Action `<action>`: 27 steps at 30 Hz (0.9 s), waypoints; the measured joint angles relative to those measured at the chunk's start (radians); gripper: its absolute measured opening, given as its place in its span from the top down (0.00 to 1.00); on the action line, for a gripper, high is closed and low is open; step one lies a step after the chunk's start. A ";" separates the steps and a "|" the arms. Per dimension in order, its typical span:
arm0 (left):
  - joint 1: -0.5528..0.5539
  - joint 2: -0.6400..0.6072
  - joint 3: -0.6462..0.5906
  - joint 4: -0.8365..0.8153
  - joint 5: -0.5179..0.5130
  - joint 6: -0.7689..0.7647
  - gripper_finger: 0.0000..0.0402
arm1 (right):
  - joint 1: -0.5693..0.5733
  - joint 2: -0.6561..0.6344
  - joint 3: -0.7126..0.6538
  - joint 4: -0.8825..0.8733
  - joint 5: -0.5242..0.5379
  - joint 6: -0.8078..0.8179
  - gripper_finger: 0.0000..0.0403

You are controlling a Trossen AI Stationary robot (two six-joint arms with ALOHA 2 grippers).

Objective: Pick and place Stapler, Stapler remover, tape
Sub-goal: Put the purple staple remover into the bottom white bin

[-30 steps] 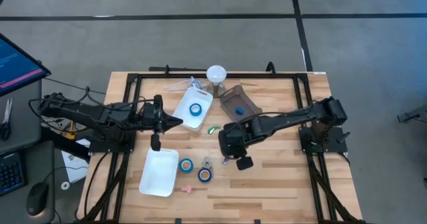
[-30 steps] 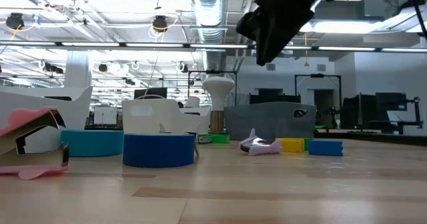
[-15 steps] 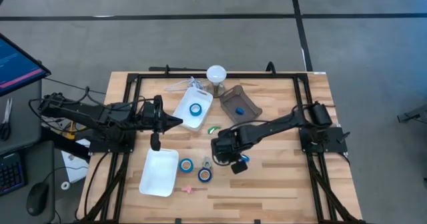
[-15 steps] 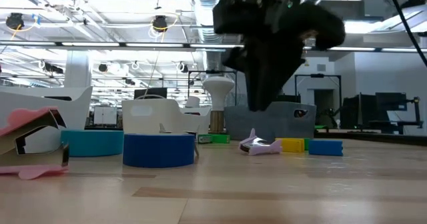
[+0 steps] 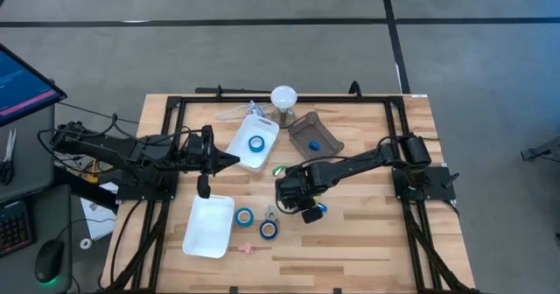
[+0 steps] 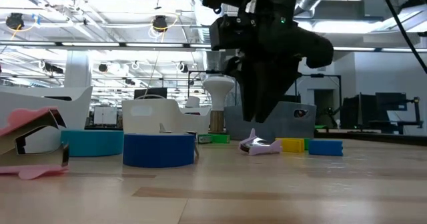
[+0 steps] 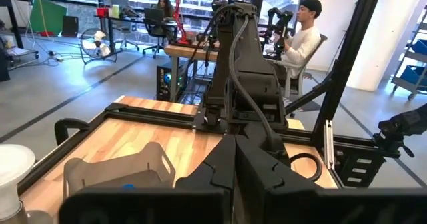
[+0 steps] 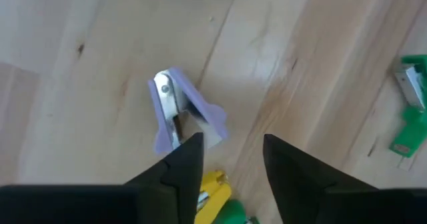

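A lilac stapler remover (image 8: 179, 111) lies on the wooden table, also seen low (image 6: 259, 145). My right gripper (image 8: 230, 159) hangs open just above it, pointing down (image 5: 289, 194); the remover lies just beyond one fingertip, untouched. A yellow piece (image 8: 213, 187) lies right by the fingers. A green stapler (image 5: 278, 169) lies farther back. One blue tape roll (image 5: 255, 143) sits in a white tray (image 5: 241, 151); two more (image 5: 244, 216) (image 5: 268, 231) lie on the table. My left gripper (image 5: 231, 160) is shut and level, held above the table at the left.
An empty white tray (image 5: 208, 227) lies near the front left. A grey tray (image 5: 302, 125) holding a blue piece stands at the back beside a white round lamp (image 5: 283, 95). A pink piece (image 5: 247, 248) lies near the front edge. People sit in the room beyond.
My right gripper has come down toward the table and shifted toward its left edge, ending over the lilac stapler remover. The things on the table have stayed where they were.
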State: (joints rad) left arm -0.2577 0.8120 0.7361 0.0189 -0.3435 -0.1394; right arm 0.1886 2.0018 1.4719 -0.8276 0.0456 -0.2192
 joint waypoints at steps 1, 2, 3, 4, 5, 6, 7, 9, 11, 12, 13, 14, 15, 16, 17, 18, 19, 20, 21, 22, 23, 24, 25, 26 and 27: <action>0.001 0.000 0.000 0.000 0.000 0.000 0.99 | 0.000 0.000 0.000 -0.003 -0.015 -0.004 0.61; 0.001 0.000 0.000 0.000 0.000 0.000 0.99 | 0.000 0.000 0.000 -0.006 -0.040 -0.018 0.59; 0.001 0.000 0.000 0.000 0.000 0.000 0.99 | 0.000 0.000 0.000 -0.005 -0.063 -0.033 0.58; 0.001 0.000 0.000 0.000 0.000 0.000 0.99 | 0.000 0.000 -0.003 0.004 -0.074 -0.042 0.56; 0.001 0.000 0.000 0.001 0.000 0.000 0.99 | 0.001 0.000 -0.003 0.013 -0.076 -0.043 0.56; 0.001 0.000 0.000 0.000 0.000 0.000 0.99 | 0.001 0.000 -0.003 0.013 -0.075 -0.043 0.55; 0.001 0.000 0.000 0.000 0.000 0.000 0.99 | 0.001 0.000 -0.003 0.013 -0.075 -0.043 0.55; 0.001 0.000 0.000 0.000 0.000 0.000 0.99 | -0.002 0.000 -0.004 0.013 -0.076 -0.043 0.55; 0.001 0.000 0.000 0.000 0.000 0.000 0.99 | -0.007 0.000 -0.004 0.014 -0.076 -0.043 0.56; 0.001 0.000 0.000 0.000 0.000 0.000 0.99 | -0.009 0.000 -0.004 0.018 -0.076 -0.043 0.57; 0.001 0.000 0.000 0.000 0.000 0.000 0.99 | -0.011 0.000 -0.004 0.026 -0.080 -0.043 0.58; 0.001 0.000 0.000 0.000 0.000 0.000 0.99 | -0.015 0.000 -0.004 0.033 -0.085 -0.043 0.58; 0.001 0.000 0.000 0.001 0.000 0.000 0.99 | -0.017 0.000 -0.004 0.040 -0.098 -0.043 0.59; 0.001 0.000 0.000 0.001 0.000 0.000 0.99 | -0.020 0.000 -0.004 0.046 -0.105 -0.042 0.60; 0.001 0.000 0.000 0.000 0.000 0.000 0.99 | -0.022 0.000 -0.005 0.048 -0.109 -0.042 0.60; 0.001 0.000 0.000 0.001 0.000 0.000 0.99 | -0.022 0.000 -0.005 0.047 -0.111 -0.042 0.61; 0.001 0.000 0.000 0.001 0.000 0.000 0.99 | -0.023 0.000 -0.005 0.047 -0.113 -0.042 0.61; 0.001 0.000 0.000 0.001 0.000 0.000 0.99 | -0.024 0.000 -0.005 0.047 -0.113 -0.042 0.61; 0.001 0.000 0.000 0.001 0.000 0.000 0.99 | -0.024 0.000 -0.005 0.047 -0.116 -0.042 0.61; 0.001 0.000 0.000 0.001 0.000 0.000 0.99 | -0.024 0.000 -0.005 0.047 -0.123 -0.041 0.61; 0.001 0.000 0.000 0.001 0.000 0.000 0.99 | -0.024 0.000 -0.006 0.048 -0.127 -0.036 0.61; 0.001 0.000 0.000 0.001 0.000 0.000 0.99 | -0.025 -0.001 -0.012 0.056 -0.129 -0.034 0.61; 0.001 0.000 0.000 0.001 0.000 0.000 0.99 | -0.026 -0.001 -0.022 0.066 -0.131 -0.034 0.61; 0.001 0.000 0.000 0.001 0.000 0.000 0.99 | -0.026 -0.002 -0.034 0.070 -0.131 -0.034 0.60; 0.001 0.000 0.000 0.001 0.000 0.000 0.99 | -0.026 -0.001 -0.045 0.069 -0.131 -0.033 0.60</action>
State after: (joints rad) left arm -0.2569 0.8120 0.7357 0.0196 -0.3436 -0.1398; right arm 0.1631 2.0005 1.4274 -0.7582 -0.0853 -0.2525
